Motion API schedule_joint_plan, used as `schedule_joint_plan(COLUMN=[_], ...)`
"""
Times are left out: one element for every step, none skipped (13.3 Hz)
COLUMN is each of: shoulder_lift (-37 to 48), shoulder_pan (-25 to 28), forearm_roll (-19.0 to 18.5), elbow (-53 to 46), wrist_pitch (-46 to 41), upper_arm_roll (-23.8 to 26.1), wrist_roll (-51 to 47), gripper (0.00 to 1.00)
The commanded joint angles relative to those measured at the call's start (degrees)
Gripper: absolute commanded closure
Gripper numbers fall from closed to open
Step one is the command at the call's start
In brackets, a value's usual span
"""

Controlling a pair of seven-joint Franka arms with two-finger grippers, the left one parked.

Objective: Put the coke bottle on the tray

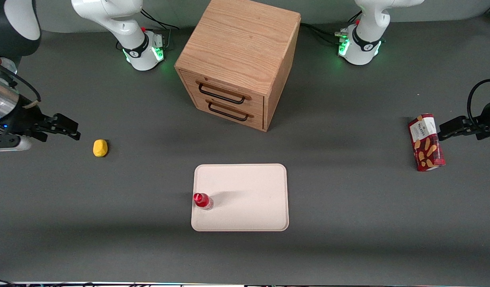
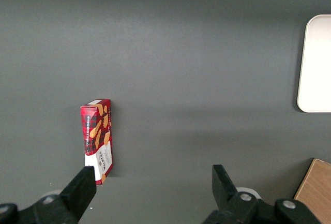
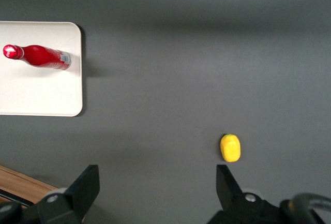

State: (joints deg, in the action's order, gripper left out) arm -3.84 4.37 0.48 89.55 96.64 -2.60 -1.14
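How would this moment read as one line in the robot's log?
coke bottle: upright on tray | end effector: open, empty, near yellow lump

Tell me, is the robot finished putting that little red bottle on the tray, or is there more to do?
It looks finished. The coke bottle stands upright on the tray, close to the edge toward the working arm's end of the table. Nothing is in hand: the end effector is open and empty, well away from the tray, beside the yellow lump. Nothing appears left to do.
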Motion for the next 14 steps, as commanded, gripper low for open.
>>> schedule_joint_plan(shoulder_lift=[1.02,0.94,0.94,0.94,0.94,0.94,0.94,1.02,1.02,1.02,1.02,1.02,1.02,1.02], shoulder_pan=[-0.33,-0.76,-0.77,-0.86,-0.86,-0.86,-0.77,-0.77,-0.77,-0.68,-0.59,-0.51,-0.42,0.02], forearm_roll=[0.05,0.05,0.22,0.31,0.40,0.40,0.40,0.40,0.49,0.57,0.57,0.57,0.66,0.75], elbow=[-2.08,-2.79,-2.80,-2.97,-2.97,-2.80,-2.80,-2.80,-2.89,-2.97,-3.06,-3.06,-3.06,-3.06], wrist_pitch=[-1.00,-1.88,-1.89,-1.89,-1.89,-1.89,-1.89,-1.89,-1.80,-1.80,-1.80,-1.80,-1.80,-1.80], upper_arm_roll=[-0.82,-1.09,-1.18,-1.18,-1.26,-1.26,-1.26,-1.26,-1.26,-1.18,-1.26,-1.35,-2.05,-2.75], wrist_roll=[2.54,2.54,2.54,2.54,2.37,2.45,2.54,2.63,2.54,2.45,2.45,2.45,2.37,2.37], gripper=[0.00,0.00,0.00,0.00,0.00,0.00,0.00,0.00,0.00,0.00,0.00,0.00,0.00,0.00])
